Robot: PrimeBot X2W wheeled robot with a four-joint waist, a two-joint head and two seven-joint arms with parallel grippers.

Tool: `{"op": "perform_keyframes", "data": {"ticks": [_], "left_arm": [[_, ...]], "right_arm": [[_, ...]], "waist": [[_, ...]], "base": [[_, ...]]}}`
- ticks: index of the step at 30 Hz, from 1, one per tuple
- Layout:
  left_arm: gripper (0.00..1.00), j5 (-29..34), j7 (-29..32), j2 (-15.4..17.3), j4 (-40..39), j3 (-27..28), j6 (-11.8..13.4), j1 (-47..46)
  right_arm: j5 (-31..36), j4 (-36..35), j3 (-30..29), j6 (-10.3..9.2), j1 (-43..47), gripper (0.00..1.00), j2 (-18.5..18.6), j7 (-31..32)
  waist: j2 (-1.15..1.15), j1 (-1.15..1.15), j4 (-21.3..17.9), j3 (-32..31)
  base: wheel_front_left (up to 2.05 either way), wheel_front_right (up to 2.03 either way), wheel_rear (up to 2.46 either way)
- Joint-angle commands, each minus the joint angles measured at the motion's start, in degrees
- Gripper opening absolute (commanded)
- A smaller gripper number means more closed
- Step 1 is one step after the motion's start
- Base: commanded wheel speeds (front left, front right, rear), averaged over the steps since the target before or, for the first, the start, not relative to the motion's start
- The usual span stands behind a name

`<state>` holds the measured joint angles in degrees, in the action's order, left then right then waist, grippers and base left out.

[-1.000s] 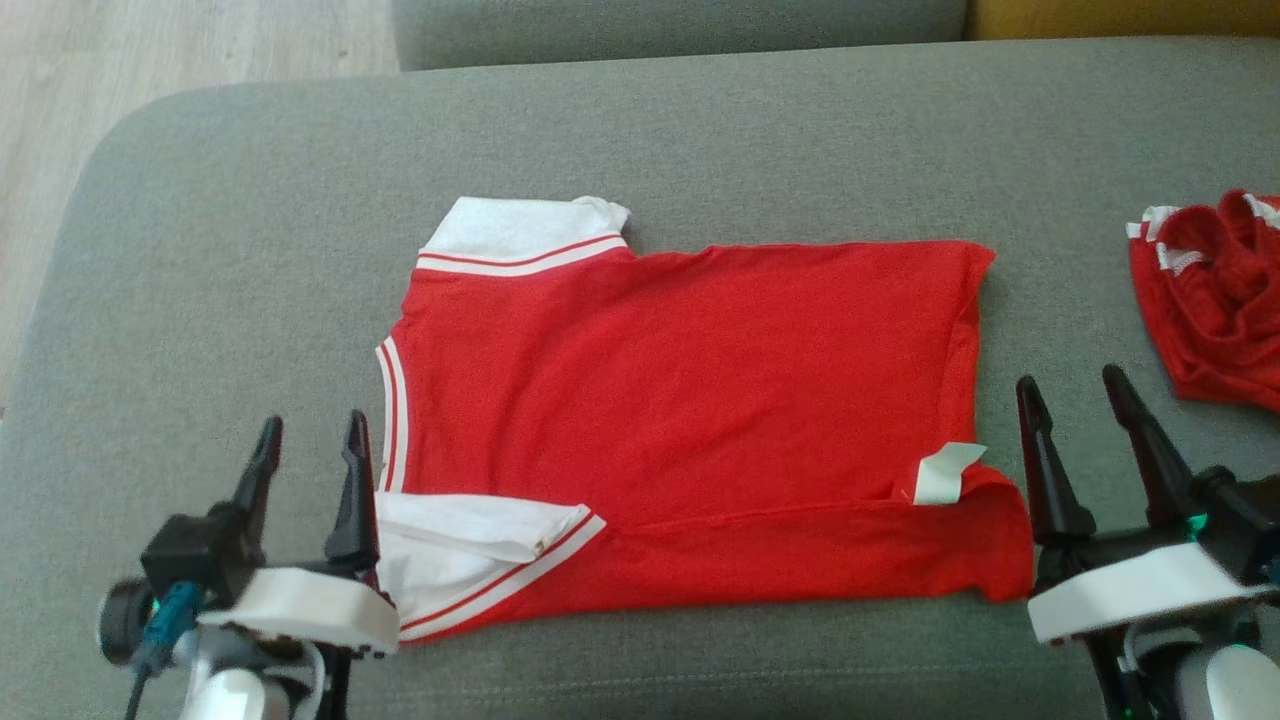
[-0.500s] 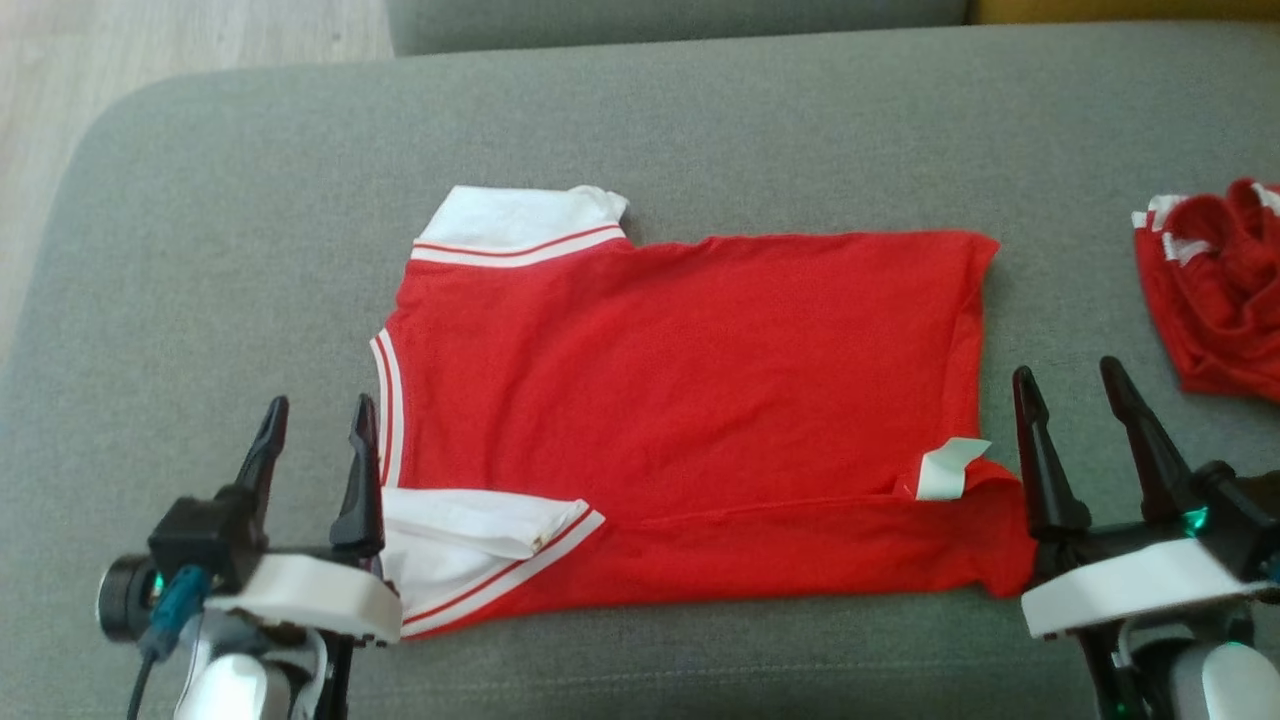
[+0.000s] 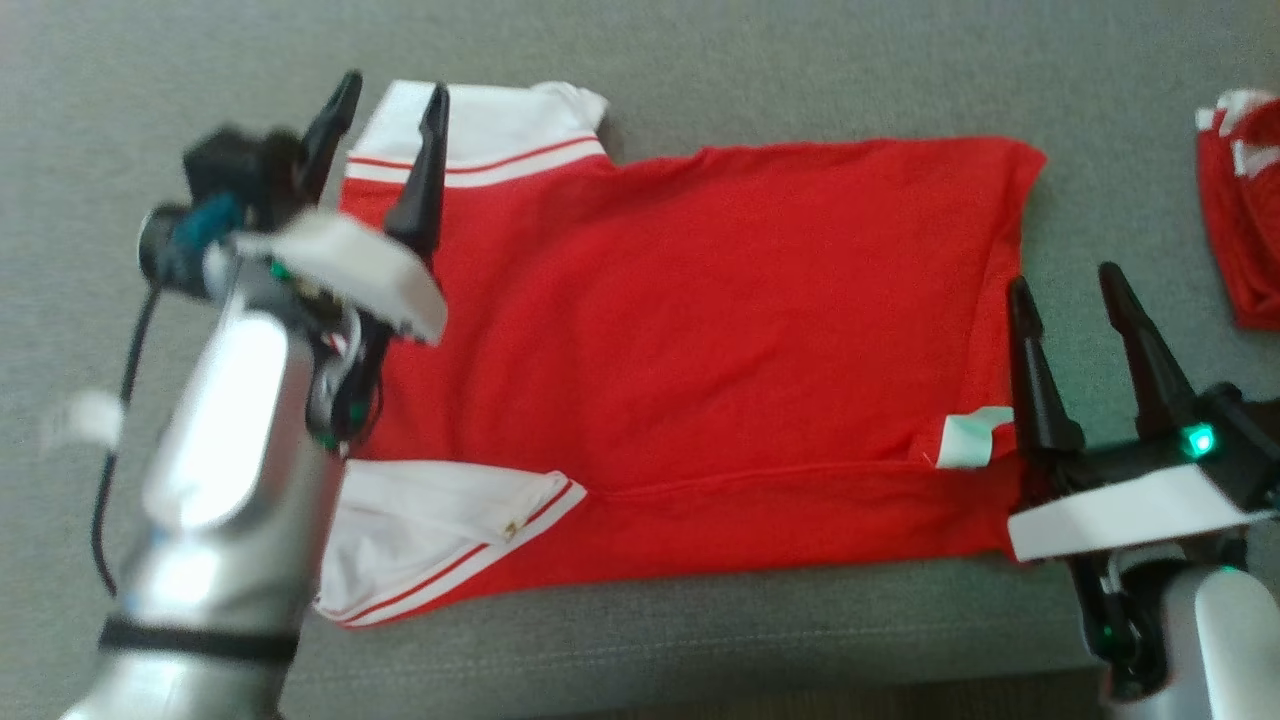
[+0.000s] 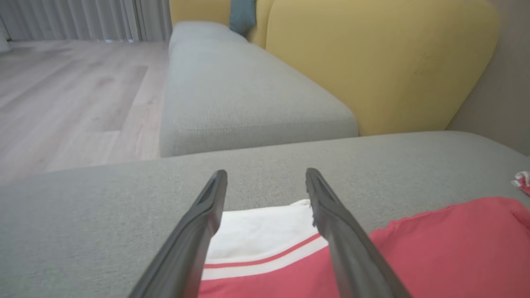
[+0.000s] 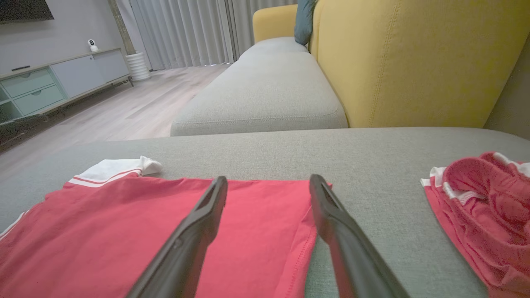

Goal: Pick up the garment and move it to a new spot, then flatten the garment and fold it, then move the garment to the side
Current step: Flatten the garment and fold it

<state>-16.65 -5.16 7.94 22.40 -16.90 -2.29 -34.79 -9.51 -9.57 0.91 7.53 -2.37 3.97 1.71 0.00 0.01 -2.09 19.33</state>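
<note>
The red garment [image 3: 700, 330] lies spread out flat in the middle of the grey sofa cushion [image 3: 800, 60], with its long side parallel to the front edge of the cushion. Its white sleeves with red stripes are at the robot's left end: one sleeve [image 3: 490, 125] points to the back edge of the cushion, the other sleeve [image 3: 430, 520] lies folded in towards the front edge. Along the front side, a strip of the red cloth is folded over, and a small white label [image 3: 975, 440] sticks out near the right end of this fold. The left gripper [image 3: 394, 85] is above the far sleeve, its two dark fingers spread wide with nothing between them; I cannot tell if the tips touch the cloth. The right gripper [image 3: 1062, 278] stands at the right end of the garment, just beside the label, also spread wide and holding nothing; one finger is over the red cloth and the other over the bare cushion. A second red garment [image 3: 1240, 220], crumpled, lies at the right edge of the cushion, apart from the first. Behind the cushion there is a yellow backrest [image 5: 414, 62].
</note>
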Motion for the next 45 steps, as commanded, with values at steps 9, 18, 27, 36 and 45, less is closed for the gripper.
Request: {"op": "perform_keyframes", "data": {"ticks": [9, 18, 27, 36, 45], "left_arm": [[1.0, -1.1, 1.8, 0.2, 21.4, 0.7, -2.8, -17.2], [1.0, 0.3, 10.5, 0.5, 40.1, -2.7, -3.7, -25.6], [0.0, 2.3, 15.7, 0.0, 47.6, -6.4, -3.8, -28.4], [0.0, 1.4, 5.6, -1.3, 47.5, -6.1, -1.4, -28.5], [0.0, 0.6, -2.3, -3.1, 46.7, -7.4, -3.6, -29.7]], "right_arm": [[0.4, -0.5, 3.3, -0.04, -4.0, 1.0, -0.4, -0.3], [-0.2, 0.8, 3.3, -0.04, -4.1, 1.0, -0.6, -0.4], [-0.5, 0.9, 2.7, -0.04, -4.8, 1.0, -0.5, 0.7], [-2.9, 5.5, -0.4, -0.04, -11.1, 1.0, 2.1, 3.6], [-7.1, 20.9, -0.3, -0.04, -25.1, 1.0, 7.6, 9.2]], "waist": [[0.0, -0.01, -3.7, 5.1], [0.0, -0.01, -4.6, 5.7], [0.0, -0.01, -4.6, 5.7], [0.0, -0.01, -3.2, 4.7], [0.0, -0.01, 0.0, 5.7]], "base": [[0.0, 0.0, 0.0], [0.0, 0.0, 0.0], [0.0, 0.0, 0.0], [0.0, 0.0, 0.0], [0.0, 0.0, 0.0]]}}
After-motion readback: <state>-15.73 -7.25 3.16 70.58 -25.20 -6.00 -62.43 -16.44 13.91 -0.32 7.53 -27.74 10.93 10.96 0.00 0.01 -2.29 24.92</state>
